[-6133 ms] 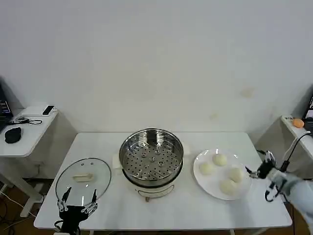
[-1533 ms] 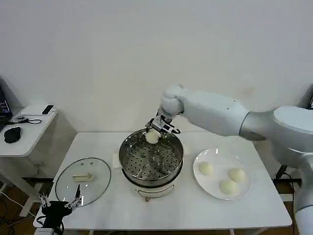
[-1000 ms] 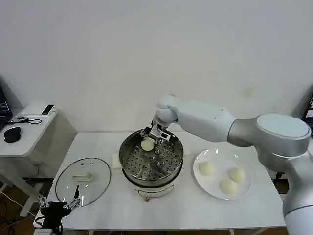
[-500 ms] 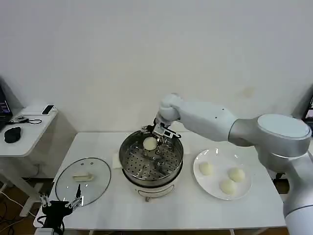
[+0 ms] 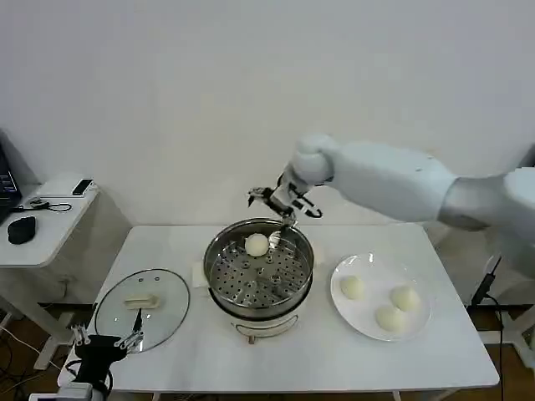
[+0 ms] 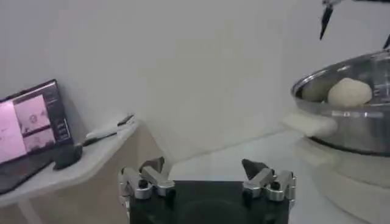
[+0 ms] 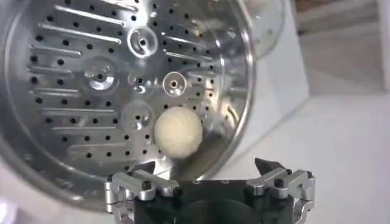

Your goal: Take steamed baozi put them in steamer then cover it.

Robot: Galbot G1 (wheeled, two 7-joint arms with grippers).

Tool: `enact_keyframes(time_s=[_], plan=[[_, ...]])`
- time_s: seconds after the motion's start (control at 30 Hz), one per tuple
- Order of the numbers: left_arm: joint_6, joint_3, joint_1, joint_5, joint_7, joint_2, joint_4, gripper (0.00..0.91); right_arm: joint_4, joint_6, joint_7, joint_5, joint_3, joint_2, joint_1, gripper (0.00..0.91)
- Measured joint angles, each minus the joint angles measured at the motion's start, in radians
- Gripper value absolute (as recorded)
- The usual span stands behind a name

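Above the steamer (image 5: 259, 271), right end effector (image 5: 283, 199) spread, empty; baozi (image 7: 178, 131) on perforated tray, seemingly near the wall.

Three views, one shared pot

Head camera looks down over the white tabletop (image 5: 334, 359); left wrist looks level, low, from afar; right wrist close above. All share the shiny round steel steamer (image 5: 259, 271) (image 6: 350, 115) (image 7: 122, 85).
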Motion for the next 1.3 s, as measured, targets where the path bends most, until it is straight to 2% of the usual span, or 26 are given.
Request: enact_keyframes(time_s=[0.3,0.47,0.6,0.9,1.3], plan=[[0.009,0.016,-0.022,-0.003,0.006,0.015,-0.001,0.907,0.135,-0.158,-0.015,0.043,-0.035,-0.228,-0.003,0.907],[0.009,0.024,-0.027,0.000,0.008,0.014,0.000,0.907,0.172,-0.213,-0.017,0.037,-0.030,-0.331,-0.053,0.907],[0.009,0.023,-0.023,0.000,0.009,0.015,0.001,0.907,0.184,-0.237,-0.017,0.026,-0.009,-0.380,-0.114,0.907],[0.011,0.023,-0.021,0.009,0.011,0.013,0.003,0.907,0.163,-0.275,-0.013,-0.009,0.079,-0.411,-0.280,0.907],[0.014,0.011,-0.020,0.010,0.014,0.015,0.009,0.907,0.078,-0.291,-0.022,-0.055,0.179,-0.358,-0.446,0.907]])
